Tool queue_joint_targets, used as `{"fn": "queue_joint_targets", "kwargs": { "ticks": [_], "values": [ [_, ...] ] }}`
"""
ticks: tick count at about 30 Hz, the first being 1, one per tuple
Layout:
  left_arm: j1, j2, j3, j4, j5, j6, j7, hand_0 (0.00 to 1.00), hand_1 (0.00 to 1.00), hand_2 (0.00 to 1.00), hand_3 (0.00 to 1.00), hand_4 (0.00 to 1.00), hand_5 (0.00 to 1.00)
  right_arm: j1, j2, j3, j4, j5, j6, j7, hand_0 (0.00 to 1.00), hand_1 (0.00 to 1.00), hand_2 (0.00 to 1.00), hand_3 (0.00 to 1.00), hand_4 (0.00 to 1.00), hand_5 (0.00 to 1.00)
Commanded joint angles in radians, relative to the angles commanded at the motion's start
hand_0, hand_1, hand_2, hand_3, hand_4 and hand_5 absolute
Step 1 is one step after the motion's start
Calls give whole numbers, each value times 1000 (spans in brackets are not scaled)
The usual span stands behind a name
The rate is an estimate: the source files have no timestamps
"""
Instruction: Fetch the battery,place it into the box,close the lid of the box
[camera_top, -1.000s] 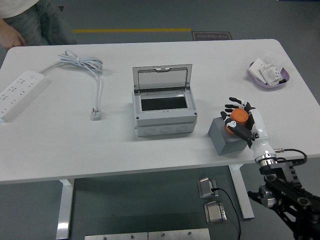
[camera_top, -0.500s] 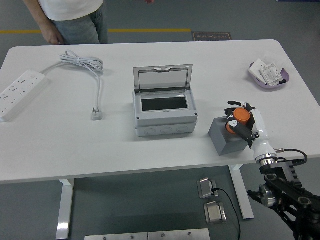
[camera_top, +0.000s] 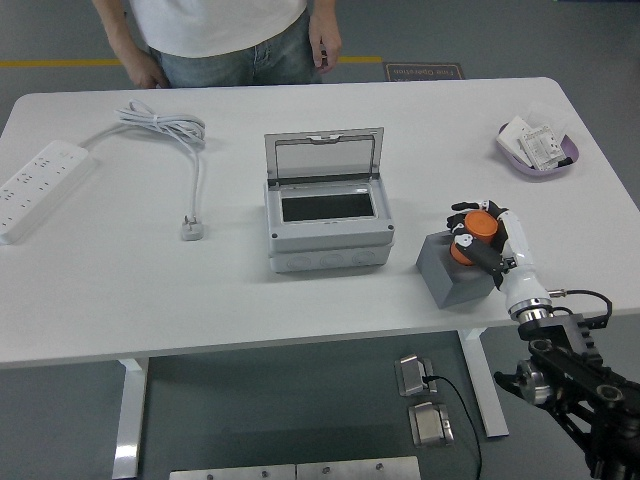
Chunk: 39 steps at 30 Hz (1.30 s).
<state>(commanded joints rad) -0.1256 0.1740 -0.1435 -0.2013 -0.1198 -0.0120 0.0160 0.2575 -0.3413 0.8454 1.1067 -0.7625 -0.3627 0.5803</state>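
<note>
Orange battery (camera_top: 474, 237) is sitting inside my right hand (camera_top: 484, 244), fingers curling around it, atop grey block (camera_top: 450, 272); open box (camera_top: 326, 212) lying at nine o'clock.

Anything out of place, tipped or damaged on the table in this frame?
Nothing stands out. The grey box sits square with its lid raised, the power strip and its cord lie flat at the left, and the right hand holds the orange battery over a grey block.

Grey box (camera_top: 327, 232), orange battery (camera_top: 475, 236), purple tray (camera_top: 519, 160), white table (camera_top: 100, 290).
</note>
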Motion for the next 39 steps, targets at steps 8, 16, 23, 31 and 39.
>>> {"fn": "queue_joint_targets", "kwargs": {
  "ticks": [8, 16, 23, 31, 39],
  "values": [
    [1, 0, -10, 1, 9, 1, 3, 634, 686, 637, 648, 631, 182, 47, -6, 2, 14, -1, -5, 6, 456, 449, 432, 316, 126, 2],
    [2, 1, -32, 1, 29, 3, 11, 633, 686, 637, 649, 632, 183, 108, -9, -20, 95, -129, -54, -79, 459, 456, 440, 318, 145, 2],
    [-3, 4, -42, 2, 40, 4, 15, 633, 686, 637, 648, 632, 185, 229, 20, -111, 140, -403, -42, -274, 432, 423, 432, 310, 95, 2],
    [-5, 10, -58, 1, 60, 5, 21, 633, 687, 637, 648, 632, 185, 350, 86, -200, 66, -715, 4, -440, 382, 346, 397, 293, 60, 2],
    [-10, 20, -93, 1, 101, 8, 35, 634, 687, 637, 648, 631, 185, 441, 161, -282, -54, -948, 52, -480, 366, 333, 390, 285, 53, 2]
  ]
}}
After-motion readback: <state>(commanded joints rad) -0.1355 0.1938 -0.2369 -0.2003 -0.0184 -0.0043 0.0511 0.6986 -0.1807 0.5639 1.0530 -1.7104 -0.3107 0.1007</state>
